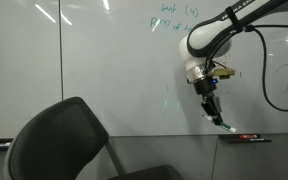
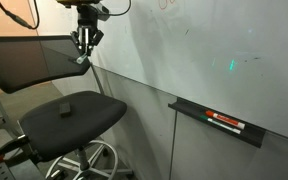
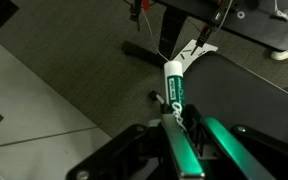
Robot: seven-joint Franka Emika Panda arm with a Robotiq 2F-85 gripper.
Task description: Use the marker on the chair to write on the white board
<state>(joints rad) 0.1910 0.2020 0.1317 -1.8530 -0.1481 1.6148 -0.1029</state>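
the green writing [image 1: 170, 12] on the whiteboard [image 1: 94, 70] is too small to read.

Whiteboard [image 1: 104, 70] glossy; chair [image 2: 96, 120] matt fabric; marker [image 3: 173, 90] smooth plastic.

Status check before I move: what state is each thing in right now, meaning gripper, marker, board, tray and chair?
gripper: shut on the green marker, raised close to the board.
green marker: held in the jaws, off the chair; contact with the board cannot be told.
whiteboard: upright, green writing near its top.
tray: mounted under the board, markers lying in it.
chair: a small black object on its seat.
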